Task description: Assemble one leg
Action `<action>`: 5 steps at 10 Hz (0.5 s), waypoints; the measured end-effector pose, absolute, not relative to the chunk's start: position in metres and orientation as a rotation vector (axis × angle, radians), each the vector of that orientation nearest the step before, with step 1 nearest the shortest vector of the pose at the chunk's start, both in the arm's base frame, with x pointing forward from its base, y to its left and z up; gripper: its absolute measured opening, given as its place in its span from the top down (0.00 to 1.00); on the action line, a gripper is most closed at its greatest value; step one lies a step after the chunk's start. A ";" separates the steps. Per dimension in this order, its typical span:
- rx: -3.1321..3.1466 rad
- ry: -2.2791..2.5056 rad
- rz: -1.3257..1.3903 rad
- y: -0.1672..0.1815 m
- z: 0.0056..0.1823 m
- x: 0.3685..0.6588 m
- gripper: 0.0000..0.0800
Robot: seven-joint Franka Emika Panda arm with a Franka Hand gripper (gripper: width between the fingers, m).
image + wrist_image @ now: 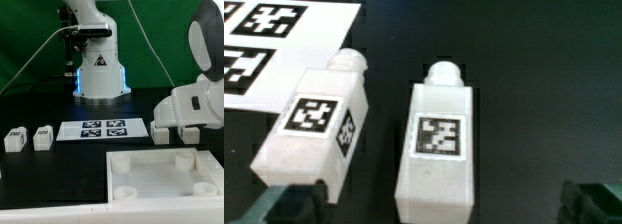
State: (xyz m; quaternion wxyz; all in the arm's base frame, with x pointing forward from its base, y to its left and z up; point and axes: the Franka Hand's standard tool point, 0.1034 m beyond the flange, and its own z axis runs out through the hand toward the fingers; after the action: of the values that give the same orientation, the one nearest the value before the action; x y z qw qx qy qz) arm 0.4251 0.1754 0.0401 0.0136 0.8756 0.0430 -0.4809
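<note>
Directly below the wrist camera I have the leg (441,140) lying flat on the black table, tag face up, its rounded peg tip pointing away from the fingers. A second leg (313,125) lies just beside it with a thin dark gap between them, on the side toward the marker board (269,40). The gripper (443,203) is spread wide: one dark fingertip (287,205) overlaps the second leg's near end, the other at the far edge of frame, and neither grips anything. Only this view gives me the fingertips. In the exterior view the tabletop panel (165,175), with round corner sockets, is nearest. Behind it the arm (195,100) hangs low at the exterior view's right, its bulk hiding the fingers, with the leg (188,131) and second leg (160,131) showing as plain white blocks below it. The marker board (100,128) is mid-table, and two spare legs (14,140) (41,137), unseen by the wrist, sit at the exterior view's left. Farthest back is the robot base (100,70).
</note>
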 end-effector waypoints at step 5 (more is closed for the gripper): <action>2.720 0.140 -1.499 0.179 0.013 0.405 0.19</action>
State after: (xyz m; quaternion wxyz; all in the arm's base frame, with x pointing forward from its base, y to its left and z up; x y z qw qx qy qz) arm 0.4052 0.1786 0.0132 0.0165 0.8748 0.0449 -0.4820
